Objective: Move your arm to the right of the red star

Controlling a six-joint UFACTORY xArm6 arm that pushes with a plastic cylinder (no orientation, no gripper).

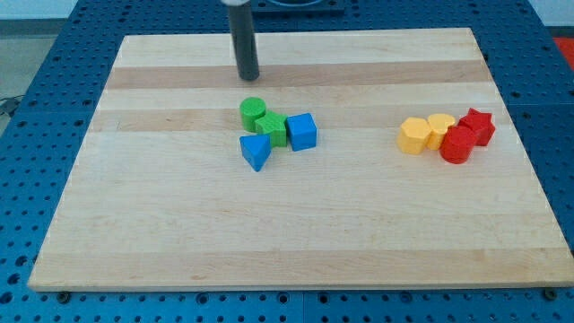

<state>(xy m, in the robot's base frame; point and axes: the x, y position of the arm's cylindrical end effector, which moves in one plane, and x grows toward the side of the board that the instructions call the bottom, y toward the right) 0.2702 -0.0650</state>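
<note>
The red star (478, 126) lies at the view's right on the wooden board (296, 233), touching a red round block (457, 144) below and to its left. My tip (247, 77) is near the view's top, left of centre, far to the left of the red star. It stands just above the green cylinder (253, 111), apart from it.
Two yellow blocks (413, 136) (440, 128) sit left of the red pair. A green cylinder, a second green block (273, 128), a blue cube (302, 131) and a blue triangular block (256, 152) cluster at the centre. The board's right edge (527, 161) is close to the red star.
</note>
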